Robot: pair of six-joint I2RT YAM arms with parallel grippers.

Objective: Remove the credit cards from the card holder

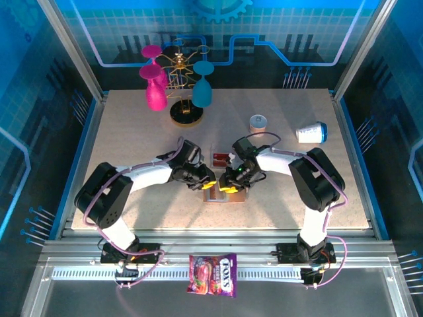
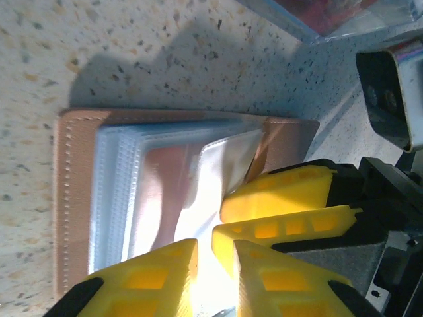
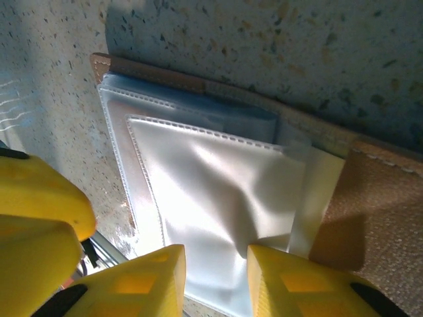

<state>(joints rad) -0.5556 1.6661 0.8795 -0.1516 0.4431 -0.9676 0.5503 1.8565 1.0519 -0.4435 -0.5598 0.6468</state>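
You have one tan leather card holder (image 2: pixel 69 198), open on the speckled beige tabletop (image 1: pixel 132 132), blue-panelled walls (image 1: pixel 297 26) around. The yellow-fingered left gripper (image 2: pixel 216 251) and right gripper (image 3: pixel 217 254) are over it; you cannot tell whether they clamp.

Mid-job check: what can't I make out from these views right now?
- Whether the card holder has anything left in its clear sleeves: in both wrist views, glare whitens the plastic.
- Whether the left tool or the right tool is pinching a sleeve: glare and the close angle hide the contact.
- Top view: both tools cover most of the card holder.
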